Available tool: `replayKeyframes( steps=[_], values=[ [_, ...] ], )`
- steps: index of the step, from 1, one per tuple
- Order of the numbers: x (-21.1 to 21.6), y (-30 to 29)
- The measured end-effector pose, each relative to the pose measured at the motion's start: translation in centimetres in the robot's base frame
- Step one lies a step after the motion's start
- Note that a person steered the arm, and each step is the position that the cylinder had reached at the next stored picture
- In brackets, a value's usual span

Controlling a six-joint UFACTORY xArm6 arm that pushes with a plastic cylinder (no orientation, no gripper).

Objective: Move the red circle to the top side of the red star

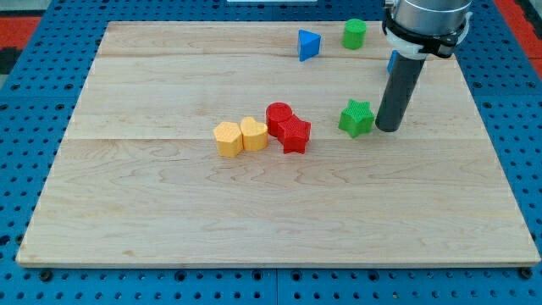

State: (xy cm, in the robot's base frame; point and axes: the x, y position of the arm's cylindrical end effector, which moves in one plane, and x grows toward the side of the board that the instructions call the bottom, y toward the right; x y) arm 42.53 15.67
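My tip (389,128), a bare rod holding nothing, rests just right of the green star (356,118); red circle (279,117) touches red star's (295,135) upper left

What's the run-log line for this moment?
my tip: right of green star | red circle: touching red star, upper-left | task: nearly done

A: Where is my tip (389,129)?
B: On the desk (169,212), just right of the green star (356,118).
A: And the red circle (279,118)?
B: Touching the red star (295,135), at its upper left.
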Motion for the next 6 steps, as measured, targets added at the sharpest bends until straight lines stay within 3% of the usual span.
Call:
replayKeyframes(
  steps=[6],
  values=[
    [0.4, 2.3]
  ],
)
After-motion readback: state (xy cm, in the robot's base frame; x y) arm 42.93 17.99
